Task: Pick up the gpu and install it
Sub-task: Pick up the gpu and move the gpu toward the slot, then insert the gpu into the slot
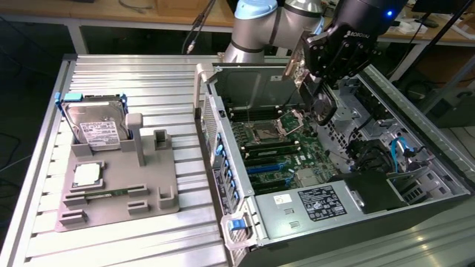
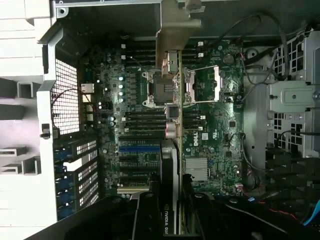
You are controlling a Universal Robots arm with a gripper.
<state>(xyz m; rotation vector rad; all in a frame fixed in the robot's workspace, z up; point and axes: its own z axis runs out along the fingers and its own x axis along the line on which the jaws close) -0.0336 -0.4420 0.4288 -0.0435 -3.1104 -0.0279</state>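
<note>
Now the gpu (image 1: 321,105) hangs in the air over the open computer case (image 1: 252,86), above the case's far end as the exterior view has it, clear of the parts inside. The gripper (image 1: 321,69) has it from above. The jaws are clenched on the card's two flat faces, one jaw on each side, so the card sits squarely between them and reaches down out of them toward the case's interior. It is carried on edge, its thin side turned to the motherboard (image 1: 267,144) on the case floor. In the wrist view the gpu (image 2: 171,165) shows as a narrow strip running away from the gripper (image 2: 172,222), with the black cooler nearest the jaws and the silver end bracket at the far tip, seen against the case's edge. Beneath that strip lies the motherboard (image 2: 210,135), and the card passes over the processor socket (image 2: 154,87) inside the case. A power supply (image 1: 312,203) with a white label sits at the case's near end in the exterior view. Outside the case, on the exterior view's left of it, the ribbed tabletop (image 1: 133,245) carries a grey fixture (image 1: 111,211), and a hard drive (image 1: 97,128) stands on edge in it, well apart from the case
</note>
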